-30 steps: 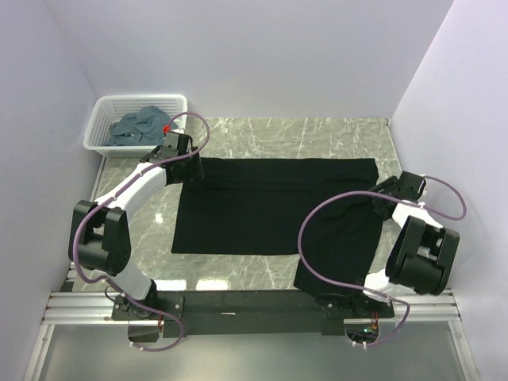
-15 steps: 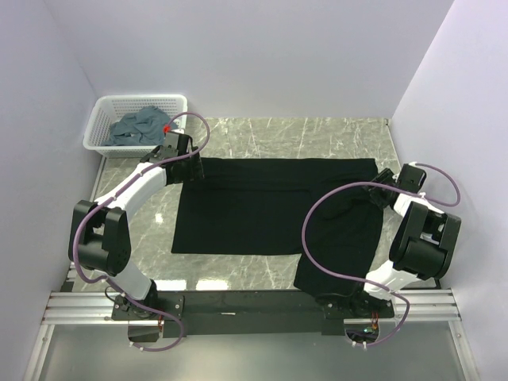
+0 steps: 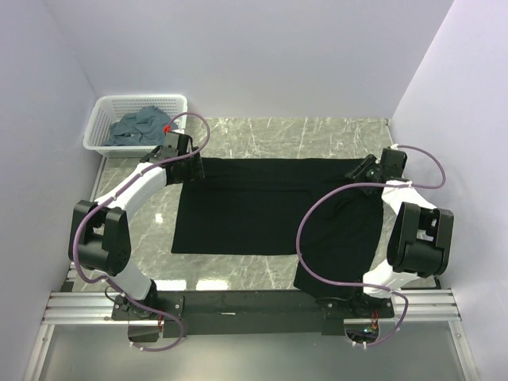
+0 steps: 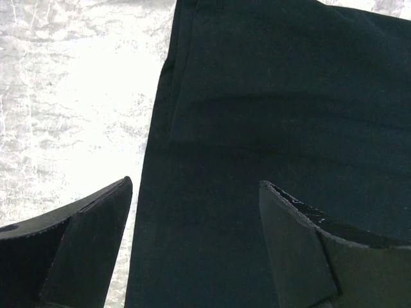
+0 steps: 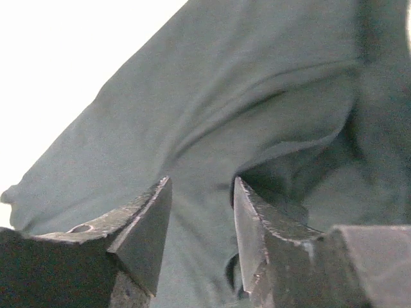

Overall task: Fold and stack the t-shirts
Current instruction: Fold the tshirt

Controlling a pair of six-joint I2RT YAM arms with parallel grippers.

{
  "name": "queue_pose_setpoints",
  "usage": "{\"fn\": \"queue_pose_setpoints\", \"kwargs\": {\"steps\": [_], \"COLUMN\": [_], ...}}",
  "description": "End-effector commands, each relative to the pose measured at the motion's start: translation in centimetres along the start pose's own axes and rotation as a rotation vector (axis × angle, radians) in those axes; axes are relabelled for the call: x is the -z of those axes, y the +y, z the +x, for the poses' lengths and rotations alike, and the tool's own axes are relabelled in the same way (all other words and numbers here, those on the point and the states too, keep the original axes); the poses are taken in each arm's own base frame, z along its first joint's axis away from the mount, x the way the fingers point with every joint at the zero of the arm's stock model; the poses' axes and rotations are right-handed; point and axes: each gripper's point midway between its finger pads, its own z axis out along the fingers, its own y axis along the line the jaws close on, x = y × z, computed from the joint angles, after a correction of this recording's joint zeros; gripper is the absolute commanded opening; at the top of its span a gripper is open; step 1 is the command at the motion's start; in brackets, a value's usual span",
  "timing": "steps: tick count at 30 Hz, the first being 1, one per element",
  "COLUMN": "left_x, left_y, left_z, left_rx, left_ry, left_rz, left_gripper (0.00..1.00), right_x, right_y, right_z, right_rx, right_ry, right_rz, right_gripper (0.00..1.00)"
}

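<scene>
On the veined marble table (image 3: 317,131), a soft black t-shirt (image 3: 262,206) lies flat.

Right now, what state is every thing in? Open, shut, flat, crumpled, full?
black t-shirt: laid out on the table, not stacked.
basket: upright, partly full.
blue-grey shirts: crumpled inside the basket.
left fingers: wide open, over the black t-shirt's edge.
right fingers: a little apart, over its cloth.
</scene>
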Motion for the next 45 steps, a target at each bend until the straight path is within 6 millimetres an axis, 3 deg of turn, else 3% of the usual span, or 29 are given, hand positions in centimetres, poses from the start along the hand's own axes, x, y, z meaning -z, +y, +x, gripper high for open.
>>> {"fn": "queue_pose_setpoints", "kwargs": {"steps": [1,6,10,16,23,36,41,45], "left_x": [0.5,0.7,0.7,0.5,0.4,0.1,0.1,0.1], "left_y": [-0.9,-1.2,-1.1,-1.1,-1.1,-1.1,-1.1,-1.1], "left_z": [-1.7,-1.8,-1.7,-1.6,-1.4,-1.3,-1.3,-1.3], "left_rx": [-0.006,-0.004,-0.007,-0.011,-0.014,-0.017,-0.016,-0.018], "left_ry": [-0.037,-0.039,-0.037,-0.032,-0.025,-0.018,-0.02,-0.018], "left_rz": [0.03,0.046,0.046,0.043,0.044,0.038,0.037,0.037], "left_gripper": [0.86,0.86,0.86,0.86,0.86,0.86,0.86,0.86], "right_x": [1.0,2.1,2.3,1.0,-0.4,-0.3,0.0,1.2], "right_y": [-2.5,-5.4,-6.5,-8.0,-7.4,-1.1,-0.9,-3.2], "right_z": [-1.5,-1.6,-2.2,-1.4,-0.2,-2.4,-3.1,-3.8], "right_rx": [-0.014,-0.046,-0.052,-0.029,-0.009,-0.003,0.015,-0.052], "right_ry": [-0.084,-0.123,-0.136,-0.079,0.001,0.016,-0.001,-0.082], "right_rz": [0.116,0.152,0.168,0.171,0.089,0.017,0.033,0.108], "right_gripper": [0.5,0.45,0.45,0.45,0.5,0.51,0.51,0.47]}}
